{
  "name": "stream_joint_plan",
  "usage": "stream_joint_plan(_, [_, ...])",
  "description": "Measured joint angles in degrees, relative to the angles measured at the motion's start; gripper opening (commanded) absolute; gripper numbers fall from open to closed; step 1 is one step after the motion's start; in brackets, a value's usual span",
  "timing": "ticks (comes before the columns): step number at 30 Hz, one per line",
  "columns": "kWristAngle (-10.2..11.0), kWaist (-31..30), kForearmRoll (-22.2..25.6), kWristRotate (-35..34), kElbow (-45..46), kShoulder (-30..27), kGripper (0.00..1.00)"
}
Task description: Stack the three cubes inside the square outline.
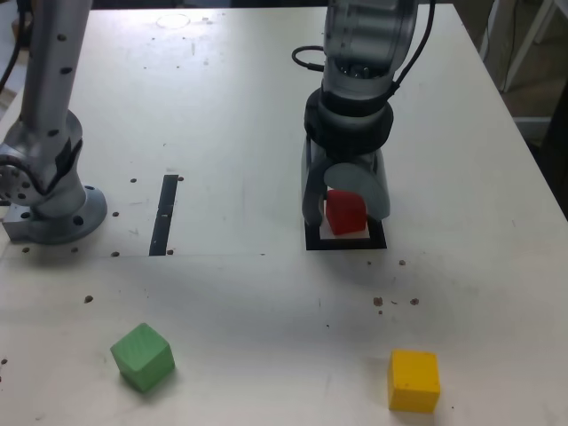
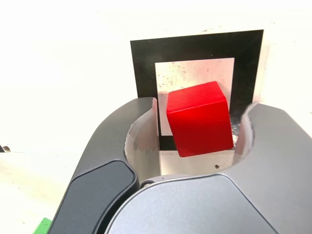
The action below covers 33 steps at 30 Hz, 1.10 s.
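gripper [image 1: 344, 206]: jaws parted around red cube [image 1: 345, 212] | square outline [image 1: 312, 242] beneath | green cube [image 1: 142, 356], yellow cube [image 1: 414, 380] well apart

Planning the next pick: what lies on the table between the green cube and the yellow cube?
Nothing: in the exterior view, the table between the green cube and the yellow cube is bare.

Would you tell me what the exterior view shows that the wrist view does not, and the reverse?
Only the exterior view shows the yellow cube, the whole green cube and the black strip. Only the wrist view shows a gap between the red cube and each finger. Both show the gripper around the red cube on the square outline.
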Motion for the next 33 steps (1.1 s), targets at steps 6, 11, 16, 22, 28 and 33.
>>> stream_joint_plan(6, [0.5,0.0,1.9,0.4,-0.8,-2.2,1.0])
stream_joint_plan(11, [0.5,0.0,3.7,0.9,-1.4,-3.3,1.0])
stream_joint_plan(16, [0.5,-2.8,7.4,0.5,-5.2,-5.2,1.0])
stream_joint_plan(22, [0.9,-11.3,15.3,-2.7,-15.9,-3.1,0.99])
stream_joint_plan(28, [-0.3,-17.6,20.8,-5.2,-26.9,5.0,0.97])
stream_joint_plan(33, [-0.9,-20.5,23.3,-7.2,-35.7,9.7,0.97])
